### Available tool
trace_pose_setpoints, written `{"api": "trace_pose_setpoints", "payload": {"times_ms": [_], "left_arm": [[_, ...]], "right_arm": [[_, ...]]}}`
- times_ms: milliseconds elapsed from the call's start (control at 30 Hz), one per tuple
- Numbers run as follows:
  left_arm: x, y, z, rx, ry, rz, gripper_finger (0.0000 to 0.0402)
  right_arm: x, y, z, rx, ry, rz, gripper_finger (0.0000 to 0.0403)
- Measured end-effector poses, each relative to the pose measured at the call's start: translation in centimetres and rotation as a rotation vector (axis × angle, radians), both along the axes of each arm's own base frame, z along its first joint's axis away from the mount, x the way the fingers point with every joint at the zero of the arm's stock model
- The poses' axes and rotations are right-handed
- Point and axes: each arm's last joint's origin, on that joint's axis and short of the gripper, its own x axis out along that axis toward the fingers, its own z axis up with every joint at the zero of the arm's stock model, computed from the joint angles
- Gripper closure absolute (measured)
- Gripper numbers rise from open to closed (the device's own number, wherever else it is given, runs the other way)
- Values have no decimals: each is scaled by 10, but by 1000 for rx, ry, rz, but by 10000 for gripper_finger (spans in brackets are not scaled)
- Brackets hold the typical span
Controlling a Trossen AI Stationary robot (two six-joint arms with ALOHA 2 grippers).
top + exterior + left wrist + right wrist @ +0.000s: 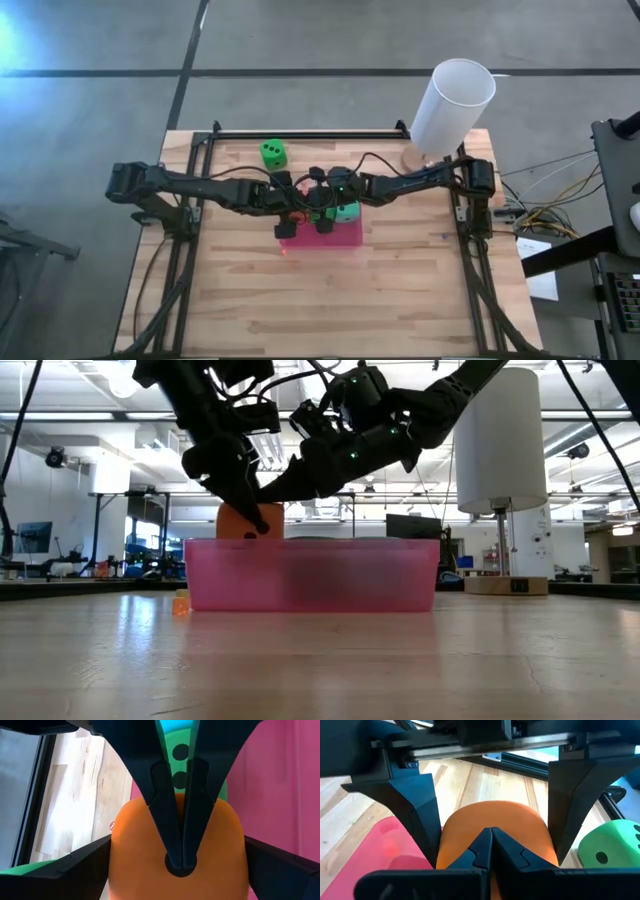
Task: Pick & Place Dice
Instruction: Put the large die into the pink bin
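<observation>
Orange die [177, 845] between my open left gripper [178, 865] fingers, above pink bin [335, 238]; my right gripper [491, 851] is shut.

So the main non-task thing is a pink rectangular bin standing on the light wooden plank tabletop [330, 300], sitting right under where the jaws meet near the middle. From the low camera the bin [312, 574] looks like a translucent pink box resting flat on the wood, directly below the jaws. Well off to one side of the jaws, at the far right corner, there's a tall white cylinder [452, 105] standing upright on a small round wooden base [420, 158]. A black metal frame [300, 134] runs around the table edges. Past the table it's grey concrete floor [300, 40], with some loose cables [555, 205] beyond the right edge.
</observation>
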Motion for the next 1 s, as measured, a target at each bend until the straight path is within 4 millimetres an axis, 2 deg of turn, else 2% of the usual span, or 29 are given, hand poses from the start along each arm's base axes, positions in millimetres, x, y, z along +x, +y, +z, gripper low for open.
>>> {"api": "trace_pose_setpoints", "payload": {"times_ms": [233,567,1000], "left_arm": [[0,0,4,4,-15,2,7],[-1,0,4,30,0,-4,6],[-14,1,19,40,-15,3,7]], "right_arm": [[-4,-2,-10,6,73,-12,394],[-5,-6,-11,-26,90,-56,394],[-7,-6,5,-36,52,-59,394]]}}
